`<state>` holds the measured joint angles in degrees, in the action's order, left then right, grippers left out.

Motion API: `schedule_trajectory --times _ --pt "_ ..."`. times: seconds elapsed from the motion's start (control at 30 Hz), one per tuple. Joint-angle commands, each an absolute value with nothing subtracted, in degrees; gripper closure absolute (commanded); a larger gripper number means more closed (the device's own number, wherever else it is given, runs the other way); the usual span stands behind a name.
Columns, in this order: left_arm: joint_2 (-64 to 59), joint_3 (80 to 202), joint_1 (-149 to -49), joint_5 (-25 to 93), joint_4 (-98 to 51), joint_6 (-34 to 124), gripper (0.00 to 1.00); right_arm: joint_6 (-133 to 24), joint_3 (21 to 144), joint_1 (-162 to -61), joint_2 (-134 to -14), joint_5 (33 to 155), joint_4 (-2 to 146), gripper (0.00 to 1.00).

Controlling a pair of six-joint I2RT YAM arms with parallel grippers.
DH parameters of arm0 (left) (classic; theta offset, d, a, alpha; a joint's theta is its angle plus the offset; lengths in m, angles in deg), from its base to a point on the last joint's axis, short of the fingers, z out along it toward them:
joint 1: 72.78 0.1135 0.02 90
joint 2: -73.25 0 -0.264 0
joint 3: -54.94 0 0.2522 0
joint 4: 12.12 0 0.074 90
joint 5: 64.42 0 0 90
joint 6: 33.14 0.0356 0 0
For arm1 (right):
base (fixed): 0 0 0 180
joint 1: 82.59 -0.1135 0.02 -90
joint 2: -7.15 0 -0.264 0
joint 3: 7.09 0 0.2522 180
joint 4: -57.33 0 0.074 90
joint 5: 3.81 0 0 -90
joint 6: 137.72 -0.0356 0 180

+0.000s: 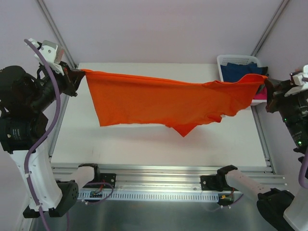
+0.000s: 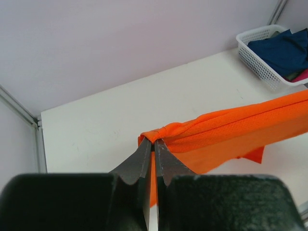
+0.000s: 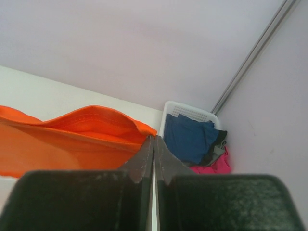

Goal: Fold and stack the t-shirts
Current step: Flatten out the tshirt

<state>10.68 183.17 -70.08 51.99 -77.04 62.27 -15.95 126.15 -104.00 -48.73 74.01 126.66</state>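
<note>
Left gripper [image 2: 154, 143] is pressed tight, jaws pinching a bunched corner of the orange t-shirt [image 1: 159, 103] out by the far-left corner of the white table [image 1: 144, 144]. Over on the other side, the right gripper [image 3: 154, 140] is clamped just as hard on the opposite end of that same shirt, right beside the white slotted basket [image 1: 236, 58]. Between the two arms the orange cloth is strung up above the tabletop. Its top edge runs almost taut from one arm to the other and the body droops below it, with a pointed flap hanging lowest, right of the middle. That flap hangs clear of the table. In the basket at the far-right corner, a navy blue t-shirt [image 1: 243, 71] lies on top, and a hot pink t-shirt [image 3: 216, 166] peeks out beneath it on the near side.
</note>
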Motion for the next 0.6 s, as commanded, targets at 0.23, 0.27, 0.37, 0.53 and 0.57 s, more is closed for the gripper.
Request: schedule_trajectory --times 0.23,0.27,0.37,0.53,0.57 --pt "4.71 183.48 -68.47 48.43 -76.87 66.35 1.0 -17.84 124.19 -100.87 -51.37 76.79 121.37 0.99" --pt "3.47 184.27 -68.38 48.34 -76.51 66.44 1.0 -17.58 123.92 -100.87 -52.08 76.87 120.23 0.99" --pt "-2.22 187.42 -68.56 48.43 -74.94 67.23 1.0 -15.82 121.38 -100.87 -54.8 76.26 117.16 1.0" --pt "-12.33 198.83 -68.56 47.2 -74.31 67.5 1.0 -13.8 122.94 -100.87 -60.42 74.77 112.31 1.0" --pt "-13.49 200.43 -68.56 47.37 -74.31 67.5 1.0 -13.62 124.51 -100.87 -61.13 74.76 112.14 1.0"
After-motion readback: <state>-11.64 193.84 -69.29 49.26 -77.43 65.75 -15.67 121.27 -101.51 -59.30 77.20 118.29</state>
